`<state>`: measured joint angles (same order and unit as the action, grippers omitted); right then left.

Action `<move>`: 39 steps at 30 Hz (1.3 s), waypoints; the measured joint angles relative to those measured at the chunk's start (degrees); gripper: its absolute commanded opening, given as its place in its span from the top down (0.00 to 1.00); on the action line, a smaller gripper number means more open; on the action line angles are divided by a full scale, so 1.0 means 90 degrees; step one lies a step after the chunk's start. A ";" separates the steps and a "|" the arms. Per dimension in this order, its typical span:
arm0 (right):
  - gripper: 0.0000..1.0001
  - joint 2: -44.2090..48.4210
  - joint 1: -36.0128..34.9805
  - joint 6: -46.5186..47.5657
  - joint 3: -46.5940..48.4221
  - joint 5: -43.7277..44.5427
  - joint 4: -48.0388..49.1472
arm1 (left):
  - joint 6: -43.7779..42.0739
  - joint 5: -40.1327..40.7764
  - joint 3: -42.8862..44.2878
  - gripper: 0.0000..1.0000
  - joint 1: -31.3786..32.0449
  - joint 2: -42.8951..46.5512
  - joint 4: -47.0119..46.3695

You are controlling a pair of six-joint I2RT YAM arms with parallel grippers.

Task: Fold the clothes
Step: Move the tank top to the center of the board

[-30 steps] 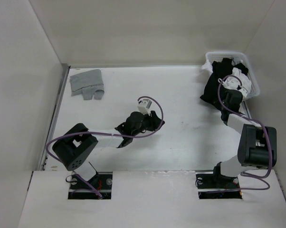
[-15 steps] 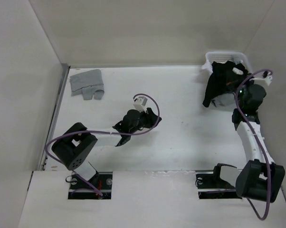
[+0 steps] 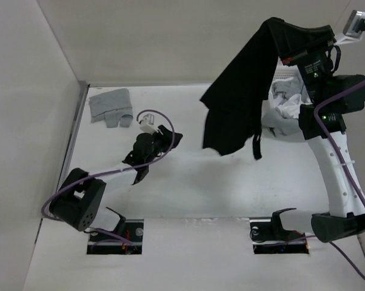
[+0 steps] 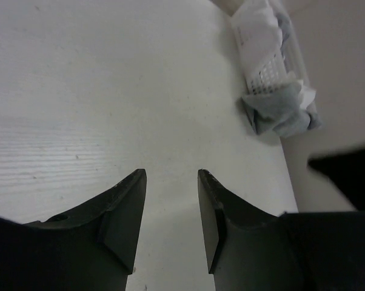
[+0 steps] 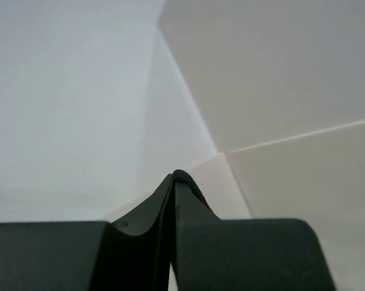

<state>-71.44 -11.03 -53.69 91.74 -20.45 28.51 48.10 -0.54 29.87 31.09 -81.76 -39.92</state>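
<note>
The black T-shirt is off the table, hanging in the upper right of the overhead frame from the end of the raised right arm. Its top is bunched over the arm's tip and the body of the cloth falls in a long, creased sheet down and to the left. A narrow strip dangles at its lower right. The lowest edge lies over the table's far right part in the frame; whether it touches the surface cannot be told from above. The right gripper has its jaws pressed together. In its wrist view no cloth shows past the tips, only white walls beyond, but the overhead view shows the shirt hanging from this gripper, so it is pinching the shirt. Behind the shirt and arm, at the right of the overhead frame, sits the white mesh basket with grey and white garments spilling over its near rim. The left gripper is low over the middle of the table, well apart from the shirt, jaws parted with nothing between them and bare white surface ahead. A small grey garment lies flat at the table's far left corner, just beyond the left arm.
</note>
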 measured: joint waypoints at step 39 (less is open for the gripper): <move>0.57 -0.0155 -0.2278 -0.0185 -0.6965 0.1863 0.0512 | 0.1103 0.0277 -0.1059 0.61 -0.2480 0.2246 0.1166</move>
<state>-72.84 -31.53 -55.35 29.06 -3.68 33.12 58.02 1.96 20.34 8.78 -61.54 -29.43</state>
